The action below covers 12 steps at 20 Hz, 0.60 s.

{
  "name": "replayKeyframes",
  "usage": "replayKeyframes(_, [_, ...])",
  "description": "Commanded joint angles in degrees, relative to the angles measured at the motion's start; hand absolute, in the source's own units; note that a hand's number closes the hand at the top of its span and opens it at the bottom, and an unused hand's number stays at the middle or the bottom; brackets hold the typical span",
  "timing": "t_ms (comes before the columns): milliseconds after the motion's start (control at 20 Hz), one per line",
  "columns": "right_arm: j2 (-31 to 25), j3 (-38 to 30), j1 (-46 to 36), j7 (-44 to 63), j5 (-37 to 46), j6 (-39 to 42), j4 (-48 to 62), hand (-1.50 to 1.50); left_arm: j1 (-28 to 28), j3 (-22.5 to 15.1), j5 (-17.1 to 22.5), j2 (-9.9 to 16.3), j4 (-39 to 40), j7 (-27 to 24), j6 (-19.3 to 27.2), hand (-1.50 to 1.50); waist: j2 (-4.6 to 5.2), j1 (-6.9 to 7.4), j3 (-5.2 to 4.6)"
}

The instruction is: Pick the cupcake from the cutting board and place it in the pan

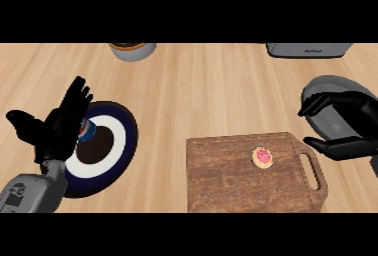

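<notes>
Cupcake on board, both hands off it.
Worktop (207, 90); cutting board (251, 172) at near edge, cupcake (263, 156) toward its right side. Grey pan (341, 117) at right edge, right hand (341, 125) over it, fingers curled, empty. Left hand (63, 122) spread above plate (122, 145).

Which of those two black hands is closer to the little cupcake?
The right hand, curled by the board's handle end; the left hand rests far from the cupcake, over the plate.
</notes>
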Motion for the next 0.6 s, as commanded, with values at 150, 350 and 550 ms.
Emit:
replayKeyframes(150, [-8.69, -1.1, -0.61, -23.28, 16.88, 2.96, 11.53, -1.5, -1.74, 1.86, 1.4, 0.28, 0.93, 0.95, -1.8, 0.0, 0.31, 0.52, -0.16])
replayKeyframes(350, [-8.96, 0.5, -8.59, -24.59, 20.17, 2.34, 15.29, -1.5, -1.15, 2.32, 2.08, 0.81, -1.12, 2.38, -3.37, 0.0, 0.12, 1.04, -0.24])
replayKeyframes(550, [-10.74, 5.86, -11.42, -17.65, 24.76, 1.79, 7.94, -1.5, 2.94, 0.53, -0.1, -1.7, -2.12, -0.35, -1.6, 0.0, -0.22, 0.73, -0.36])
